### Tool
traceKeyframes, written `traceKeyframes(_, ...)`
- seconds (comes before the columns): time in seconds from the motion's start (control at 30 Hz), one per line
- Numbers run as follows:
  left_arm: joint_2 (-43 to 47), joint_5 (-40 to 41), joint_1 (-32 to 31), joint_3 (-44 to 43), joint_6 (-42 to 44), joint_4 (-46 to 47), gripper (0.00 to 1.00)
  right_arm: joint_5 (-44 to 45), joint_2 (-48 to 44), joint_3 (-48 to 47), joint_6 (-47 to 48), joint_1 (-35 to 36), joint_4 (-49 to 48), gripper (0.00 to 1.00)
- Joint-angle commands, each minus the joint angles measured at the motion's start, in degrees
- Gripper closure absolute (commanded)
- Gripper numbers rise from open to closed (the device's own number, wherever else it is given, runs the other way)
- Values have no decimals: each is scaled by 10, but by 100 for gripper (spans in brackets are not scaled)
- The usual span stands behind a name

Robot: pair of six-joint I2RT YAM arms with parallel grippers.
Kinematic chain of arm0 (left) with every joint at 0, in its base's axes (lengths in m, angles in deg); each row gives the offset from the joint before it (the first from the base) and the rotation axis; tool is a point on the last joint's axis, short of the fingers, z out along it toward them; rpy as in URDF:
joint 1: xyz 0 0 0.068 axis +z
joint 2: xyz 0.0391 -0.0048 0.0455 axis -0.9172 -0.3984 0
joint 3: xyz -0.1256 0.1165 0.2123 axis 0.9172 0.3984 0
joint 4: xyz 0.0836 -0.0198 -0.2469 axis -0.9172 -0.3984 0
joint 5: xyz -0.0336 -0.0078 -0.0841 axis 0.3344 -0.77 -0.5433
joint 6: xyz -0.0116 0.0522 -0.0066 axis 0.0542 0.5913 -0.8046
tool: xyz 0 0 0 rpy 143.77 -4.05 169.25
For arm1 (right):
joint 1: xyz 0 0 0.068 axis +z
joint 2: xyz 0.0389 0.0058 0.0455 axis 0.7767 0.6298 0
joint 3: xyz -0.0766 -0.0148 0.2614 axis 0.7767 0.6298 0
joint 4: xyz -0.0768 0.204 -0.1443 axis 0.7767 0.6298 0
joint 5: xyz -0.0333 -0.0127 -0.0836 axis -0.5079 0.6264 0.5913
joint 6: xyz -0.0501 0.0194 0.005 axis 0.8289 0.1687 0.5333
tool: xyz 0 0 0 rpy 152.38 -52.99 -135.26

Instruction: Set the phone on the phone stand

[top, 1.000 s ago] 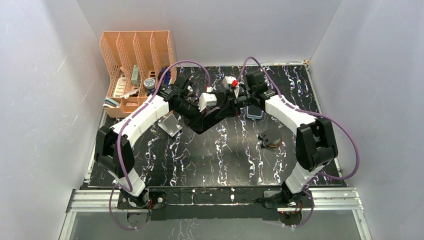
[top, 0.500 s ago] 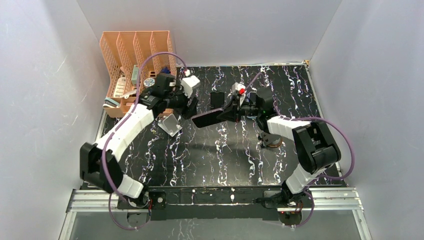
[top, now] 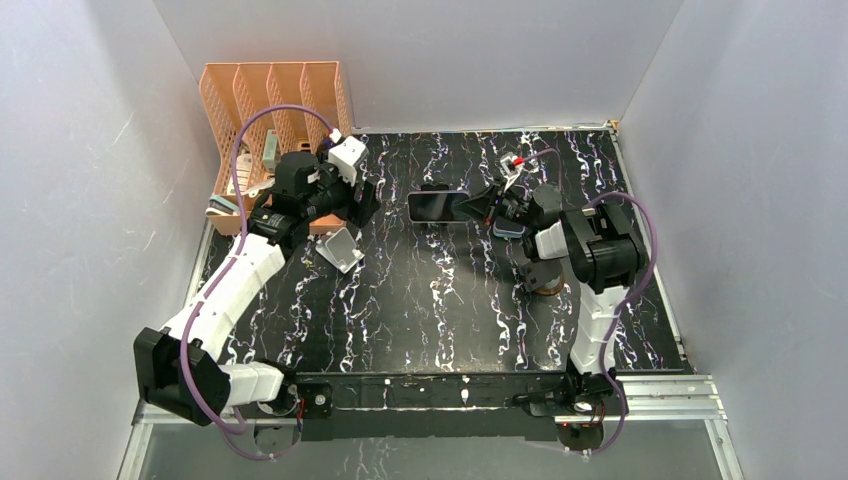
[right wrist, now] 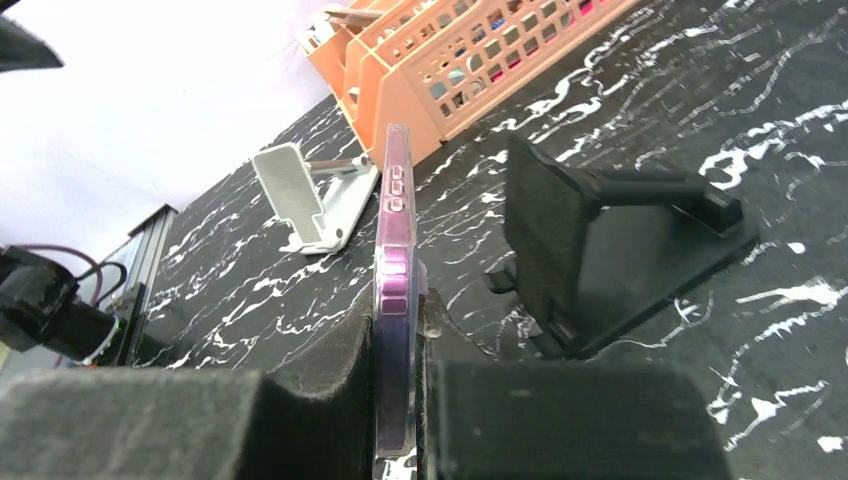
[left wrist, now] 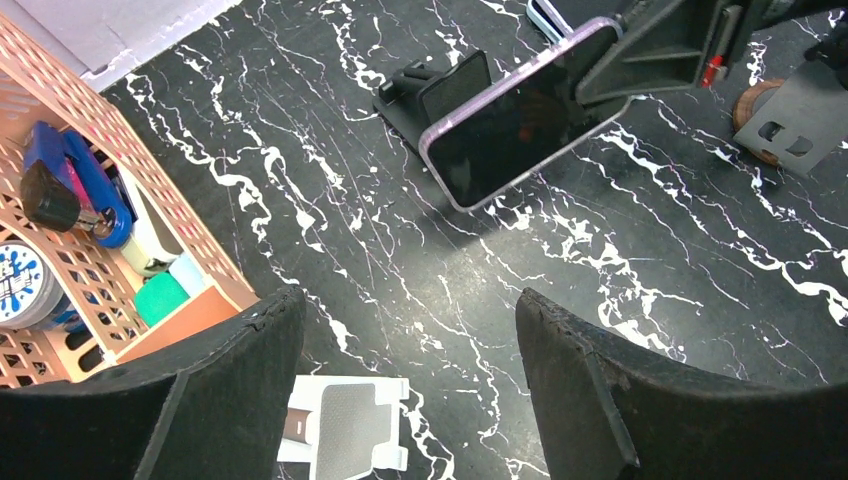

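Note:
The phone [top: 437, 206], dark-screened with a purple rim, is held lengthwise by its right end in my right gripper [top: 479, 205], which is shut on it. It hangs just in front of the black phone stand [top: 436, 189], above the table; I cannot tell whether they touch. The right wrist view shows the phone [right wrist: 395, 250] edge-on between the pads, with the black stand [right wrist: 590, 235] to its right. My left gripper [top: 362, 201] is open and empty, back to the left of the phone. In the left wrist view the phone [left wrist: 520, 125] and stand [left wrist: 440, 90] lie beyond the spread fingers [left wrist: 250, 350].
A white-and-grey stand [top: 340, 248] lies on the table under my left gripper. The orange desk rack [top: 262, 110] with small items fills the back left corner. A second phone [top: 508, 230] and a round wooden piece with a grey bracket [top: 545, 277] sit under the right arm.
My left gripper opened, let go of the phone and drew back left toward the rack. The right gripper kept the phone and carried it back to the black stand.

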Motion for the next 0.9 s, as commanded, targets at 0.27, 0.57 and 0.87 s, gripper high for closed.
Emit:
traceKeyframes(0.27, 9, -36, 10, 10, 3, 12, 26, -10, 77, -138, -84, -15, -237, 99)
traceKeyframes(0.57, 0, -46, 14, 5, 8, 5, 27, -19, 135, -183, -97, -18, -237, 99)
traceKeyframes(0.87, -7, -52, 18, 4, 11, 3, 27, -19, 167, -193, -99, -22, -239, 99)
